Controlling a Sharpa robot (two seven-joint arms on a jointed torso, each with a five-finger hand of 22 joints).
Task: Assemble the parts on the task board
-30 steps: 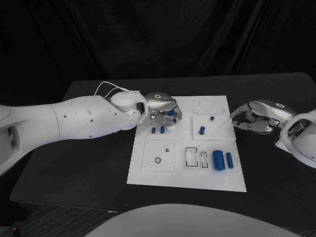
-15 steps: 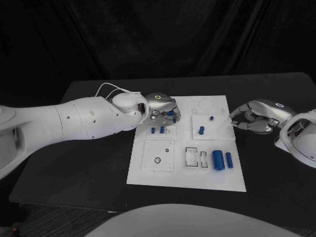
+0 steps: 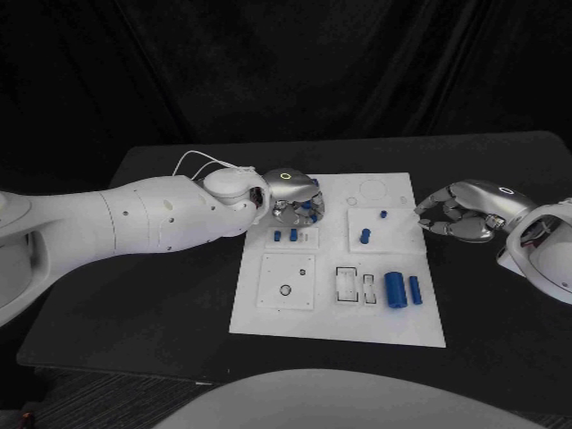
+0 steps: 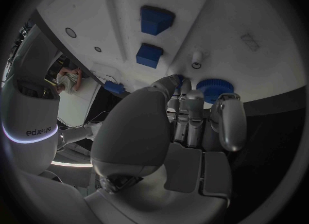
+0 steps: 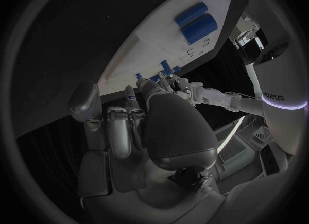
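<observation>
Head view: the task board (image 3: 341, 315) lies mid-bench, long axis running from near edge to far edge. Several blue parts (image 3: 396, 289) lie loose on it, so I'd judge much remains. The left robot hand (image 3: 294, 200) hovers at its far left corner.

Left wrist view: whether the left robot hand pinches anything, I cannot tell.

Right wrist view: the right robot hand (image 5: 151, 126) is curled, empty, beside the board's right edge.

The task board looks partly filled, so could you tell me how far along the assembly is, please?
Early to midway, at a guess. Small blue pegs already stand in the task board. The left hand works over a blue gear at the far left corner. The right hand waits curled beside the board. Two blue cylinders lie loose.
</observation>
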